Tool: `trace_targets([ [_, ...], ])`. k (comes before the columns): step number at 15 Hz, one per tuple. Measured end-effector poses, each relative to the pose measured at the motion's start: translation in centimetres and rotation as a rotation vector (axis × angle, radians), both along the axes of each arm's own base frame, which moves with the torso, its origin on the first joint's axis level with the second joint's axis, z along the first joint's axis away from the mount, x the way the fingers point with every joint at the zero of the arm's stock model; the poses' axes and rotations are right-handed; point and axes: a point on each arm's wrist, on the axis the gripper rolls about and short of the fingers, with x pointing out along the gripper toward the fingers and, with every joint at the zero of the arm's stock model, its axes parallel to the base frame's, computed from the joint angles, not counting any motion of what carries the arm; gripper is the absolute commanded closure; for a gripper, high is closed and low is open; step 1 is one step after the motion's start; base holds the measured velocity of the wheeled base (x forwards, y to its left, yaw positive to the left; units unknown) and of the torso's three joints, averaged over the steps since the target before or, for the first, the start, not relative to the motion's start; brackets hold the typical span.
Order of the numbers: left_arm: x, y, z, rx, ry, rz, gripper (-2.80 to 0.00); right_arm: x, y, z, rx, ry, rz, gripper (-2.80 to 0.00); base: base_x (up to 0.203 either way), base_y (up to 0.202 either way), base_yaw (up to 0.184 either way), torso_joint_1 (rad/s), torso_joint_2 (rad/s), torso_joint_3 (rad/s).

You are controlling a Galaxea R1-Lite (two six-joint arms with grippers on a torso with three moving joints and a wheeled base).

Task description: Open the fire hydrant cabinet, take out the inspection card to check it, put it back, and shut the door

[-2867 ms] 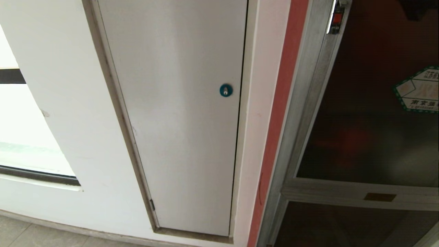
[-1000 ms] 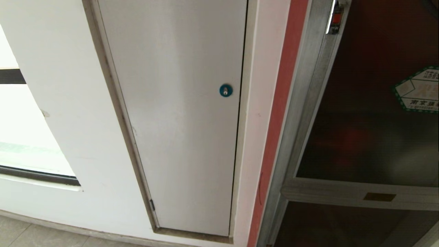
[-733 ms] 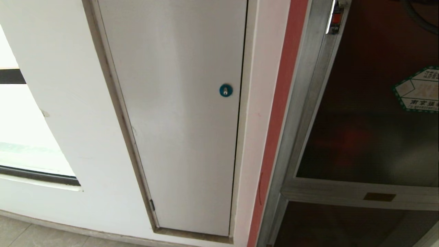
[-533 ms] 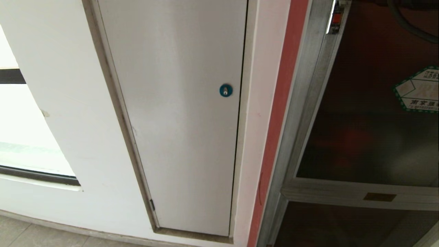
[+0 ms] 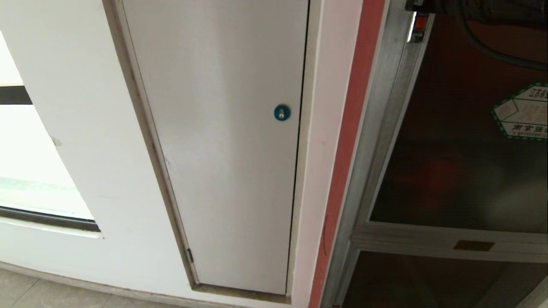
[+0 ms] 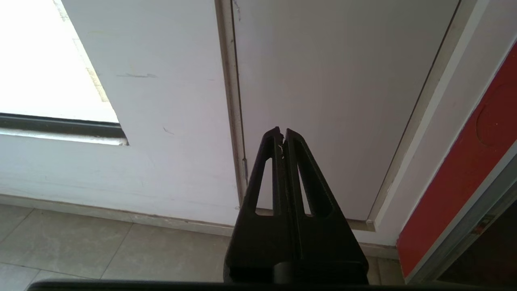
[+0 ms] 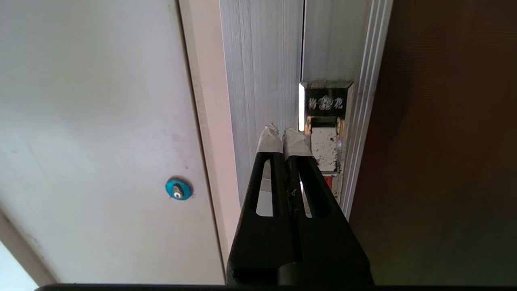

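The door [image 5: 466,141] of the fire hydrant cabinet [image 5: 376,141] is a dark tinted glass panel in a brushed-silver frame, and it sits flush in that frame at the right of the head view. A green-bordered hexagonal sticker [image 5: 522,112] is stuck on the glass near the right edge of that view. The red-and-chrome latch [image 5: 417,26] is mounted high on the door's left frame edge; in the right wrist view its chrome plate and pale centre show close up [image 7: 324,133].

The right gripper [image 7: 284,135] has its two fingers pressed together, holding nothing, with pale tape wrapped around the fingertips [image 7: 268,141]. The tips point at the silver frame just beside the latch, on the side towards the white door; whether they touch the metal cannot be told. In the head view only a dark part of the right arm and its cable [image 5: 483,47] show at the top edge, just above and right of the latch.

Below the door a silver crossbar carries a small brass plate [image 5: 474,245]. Left of the cabinet run a red strip [image 5: 346,154] and then a plain white door [image 5: 227,141] with a small blue round lock [image 5: 282,112].

The left gripper [image 6: 282,135] is also closed and empty, pointing at the lower part of that white door above the tiled floor [image 6: 101,250], well apart from the cabinet.
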Motion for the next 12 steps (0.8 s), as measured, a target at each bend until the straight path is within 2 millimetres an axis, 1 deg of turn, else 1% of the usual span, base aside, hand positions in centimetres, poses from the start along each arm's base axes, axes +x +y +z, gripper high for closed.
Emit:
trace_targets([
  [5,0.0,0.0,0.0,0.0,0.0,0.0,0.0,1.3,-0.3,-0.7,-0.005,0.014,-0.029,0.0,0.0,0.0,0.0,0.0,0.0,0.0],
  [12,0.0,0.0,0.0,0.0,0.0,0.0,0.0,1.7,-0.3,-0.9,-0.007,0.018,-0.035,0.0,0.0,0.0,0.0,0.0,0.0,0.0],
])
